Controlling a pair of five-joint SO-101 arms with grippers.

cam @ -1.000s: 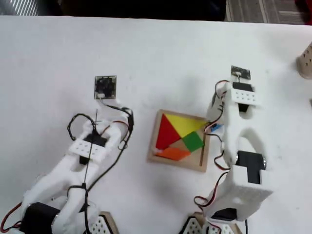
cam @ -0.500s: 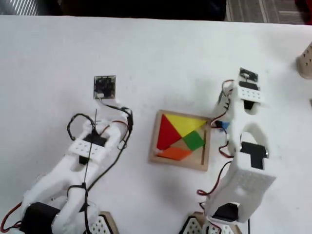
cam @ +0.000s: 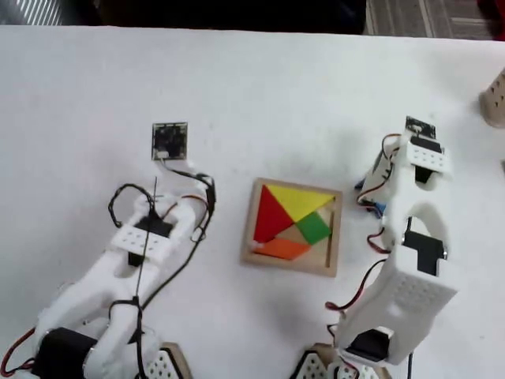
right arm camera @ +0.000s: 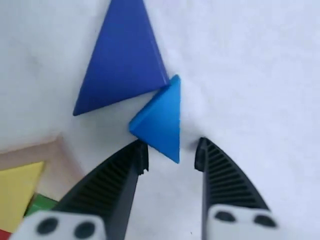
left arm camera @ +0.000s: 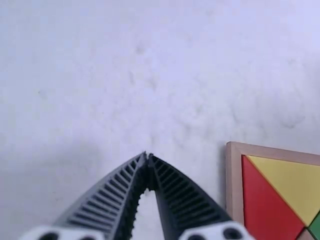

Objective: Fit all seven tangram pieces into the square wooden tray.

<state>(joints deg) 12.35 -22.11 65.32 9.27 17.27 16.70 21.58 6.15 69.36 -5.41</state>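
The right end effector (right arm camera: 170,150) has slid away from the tray (cam: 289,265), spread astride a small light-blue triangle (right arm camera: 161,120). The left end effector (left arm camera: 148,159) sits closed.

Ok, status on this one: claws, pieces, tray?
Left claw shut, empty, beside tray. Right claw open around tip of light blue triangle; dark blue triangle touching it. Both outside part-filled tray. Nothing in the way.
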